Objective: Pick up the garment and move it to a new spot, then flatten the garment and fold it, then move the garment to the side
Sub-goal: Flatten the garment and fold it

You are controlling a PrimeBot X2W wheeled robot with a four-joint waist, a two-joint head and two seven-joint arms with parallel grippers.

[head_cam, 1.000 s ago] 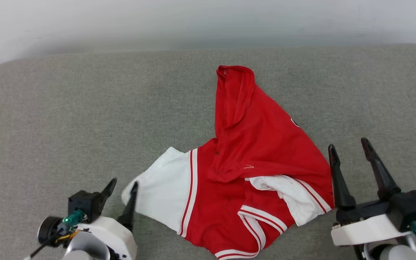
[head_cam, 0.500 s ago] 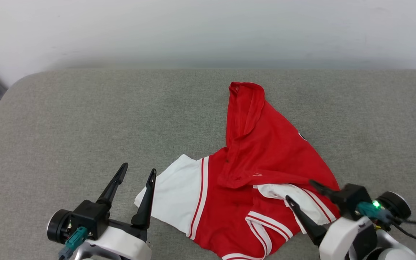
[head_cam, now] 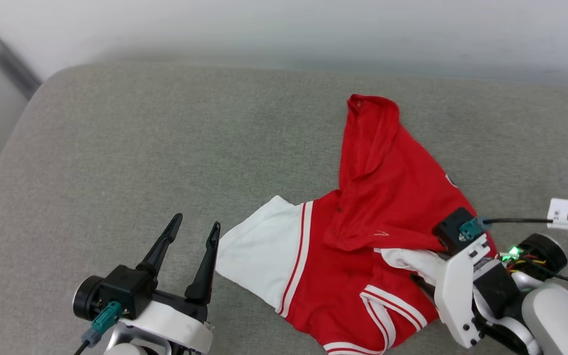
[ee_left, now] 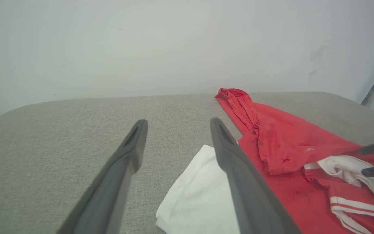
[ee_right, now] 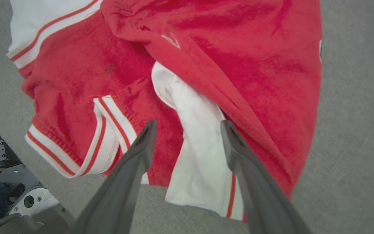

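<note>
**While both stand spread, the right gripper (ee_right: 188, 125) sits nearer the garment (head_cam: 387, 187)**

Though the left gripper (head_cam: 196, 222) waits wide and empty at the near left, just beside the flat white sleeve (head_cam: 259, 254), the right one is closer in: it points down astride the crumpled white sleeve (ee_right: 196, 136) at the near right. The garment lies rumpled on the grey surface (head_cam: 141, 148), right of middle, its long axis running away to a narrow red end far off.
</note>
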